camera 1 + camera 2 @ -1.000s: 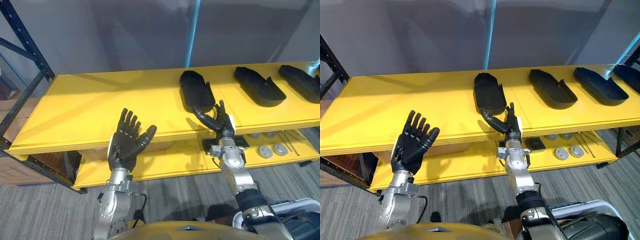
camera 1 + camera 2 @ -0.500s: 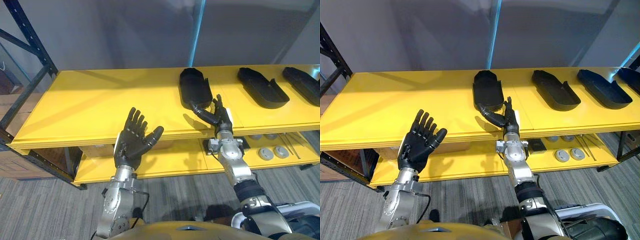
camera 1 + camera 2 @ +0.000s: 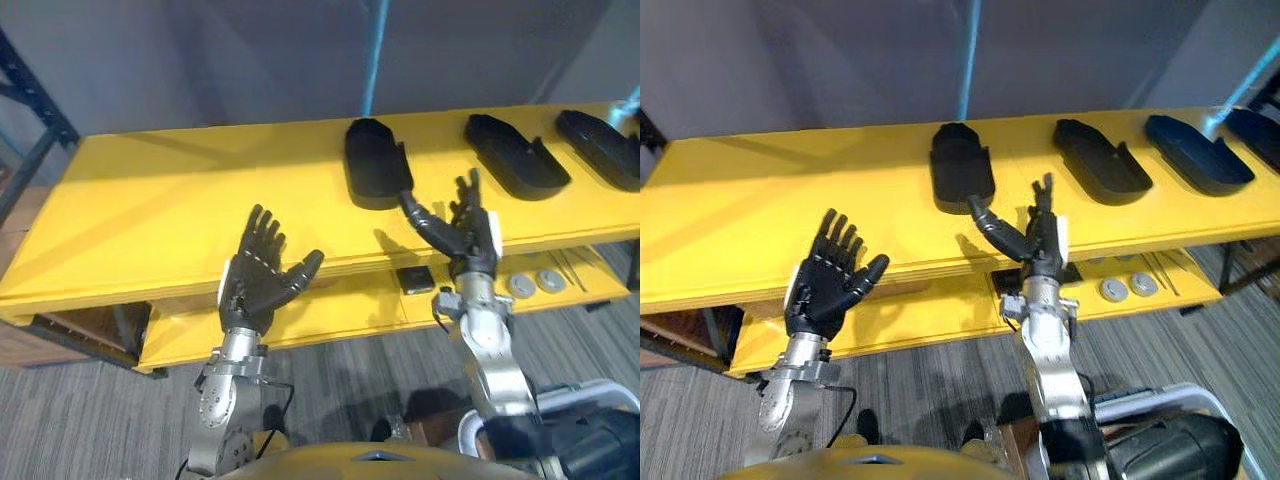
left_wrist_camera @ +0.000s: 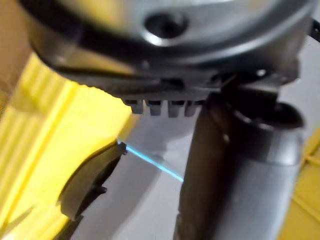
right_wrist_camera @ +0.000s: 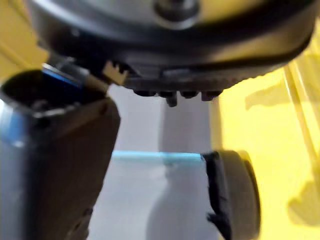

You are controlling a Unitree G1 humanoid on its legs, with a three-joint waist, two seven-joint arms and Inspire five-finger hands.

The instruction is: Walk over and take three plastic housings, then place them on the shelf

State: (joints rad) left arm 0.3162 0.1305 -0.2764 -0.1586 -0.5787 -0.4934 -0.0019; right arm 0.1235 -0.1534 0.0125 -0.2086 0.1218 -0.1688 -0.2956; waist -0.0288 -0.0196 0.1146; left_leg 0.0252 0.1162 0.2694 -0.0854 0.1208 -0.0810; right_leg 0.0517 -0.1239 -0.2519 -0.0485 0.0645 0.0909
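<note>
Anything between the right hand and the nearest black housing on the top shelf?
Nothing visible. The right hand is open at the front edge of the shelf, with its thumb reaching toward the near end of the nearest housing. I cannot tell whether they touch. The left hand is open, away from it.

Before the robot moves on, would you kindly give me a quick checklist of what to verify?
1. Right hand open and empty: ok.
2. Left hand open and empty: ok.
3. Nearest housing lying flat on the top shelf: ok.
4. Right hand's thumb clear of that housing: cannot tell.
5. Second housing and third housing also on the top shelf: ok.
</note>
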